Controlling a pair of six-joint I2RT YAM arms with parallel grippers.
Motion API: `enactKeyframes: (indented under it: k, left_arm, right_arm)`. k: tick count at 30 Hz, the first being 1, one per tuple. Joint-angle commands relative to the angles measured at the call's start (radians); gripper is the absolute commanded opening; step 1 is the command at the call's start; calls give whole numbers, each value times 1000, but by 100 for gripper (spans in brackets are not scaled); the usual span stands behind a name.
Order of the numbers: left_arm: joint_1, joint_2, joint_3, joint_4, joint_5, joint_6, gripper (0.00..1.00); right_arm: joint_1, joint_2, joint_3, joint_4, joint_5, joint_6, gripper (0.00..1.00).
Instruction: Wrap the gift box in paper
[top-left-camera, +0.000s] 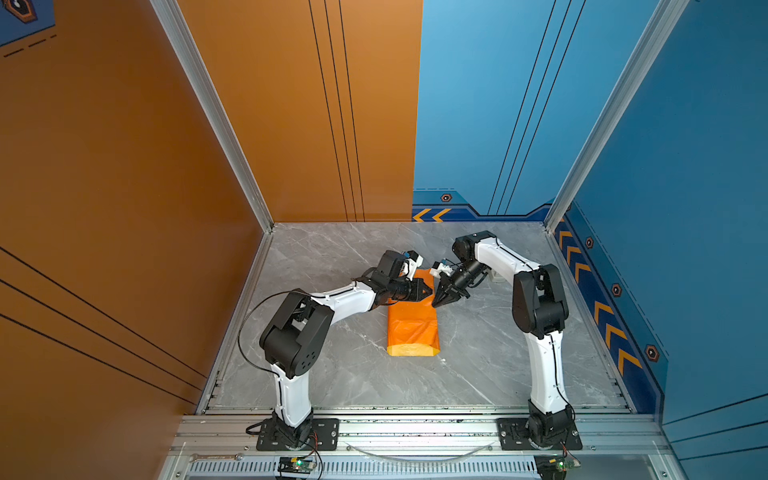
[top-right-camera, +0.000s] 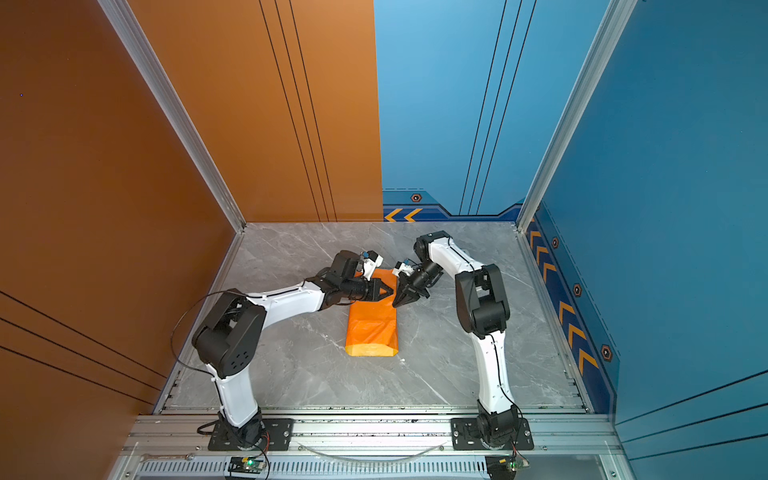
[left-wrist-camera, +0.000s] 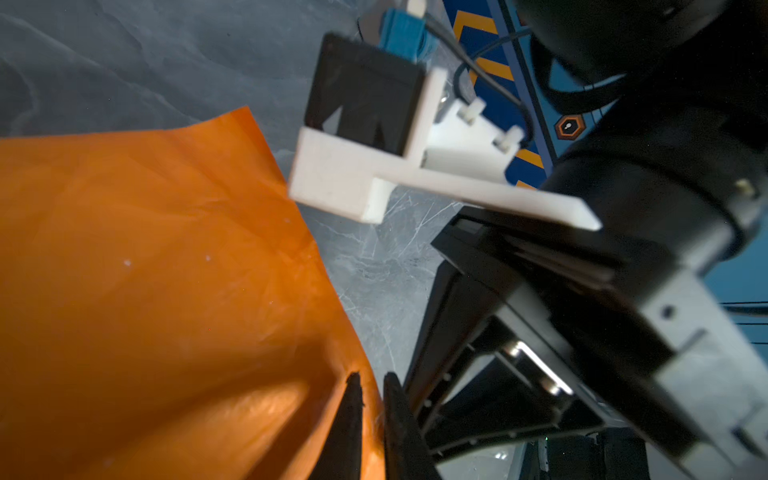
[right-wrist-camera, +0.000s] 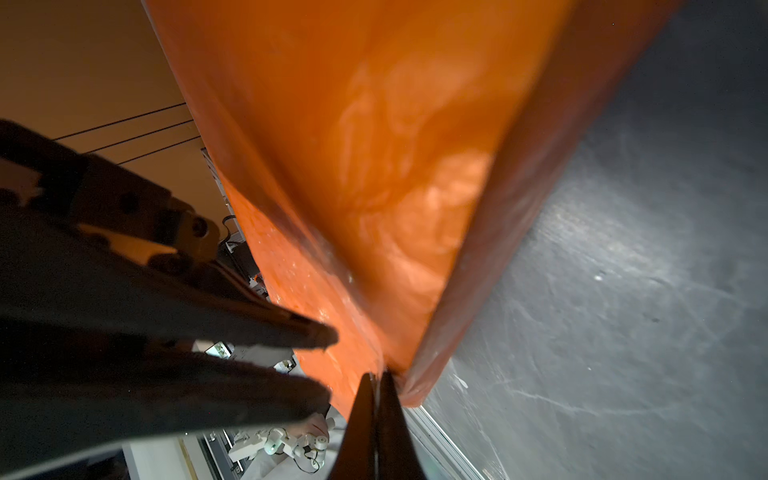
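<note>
Paper (top-left-camera: 412, 328) in left pincer (top-left-camera: 429, 292), right pincer (top-left-camera: 435, 304)

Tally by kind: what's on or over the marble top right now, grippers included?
paper, orange: 1
grippers: 2 (left gripper, right gripper)
grey-white thing, partly hidden behind the right arm: 1
box: 0 in view
Total: 4
</note>
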Motion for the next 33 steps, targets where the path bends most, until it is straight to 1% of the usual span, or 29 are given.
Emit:
enactKeyframes:
  k: [1,5,8,12,19,23,26,27,33]
  left_arm:
    - [-3,12,-30,-11,-13,-2,13]
    - [0,12,-60,-18,-33,3,13]
    - [3,11,-72,-28,-52,12,13]
    - [4,12,-90,-33,-66,19,13]
    - [4,17,-107,-34,-72,24,13]
    - [4,18,-107,-31,-73,25,13]
    - [4,16,-104,-32,-74,27,13]
    - [6,15,-104,-33,-74,27,13]
    - [4,13,-106,-34,-74,27,13]
  right_arm:
    - [-12,21,-2,20,47,-2,5]
    - [-13,21,-2,20,44,-2,6]
    - [-16,19,-2,20,42,1,12]
    - [-22,12,0,20,30,11,22]
    - [-21,3,-2,20,34,32,28]
    - [-24,7,-7,20,78,39,35]
    - [-30,-9,-7,23,126,47,46]
    - [-32,-18,-7,25,136,50,47]
    - [-80,-125,-23,40,207,90,48]
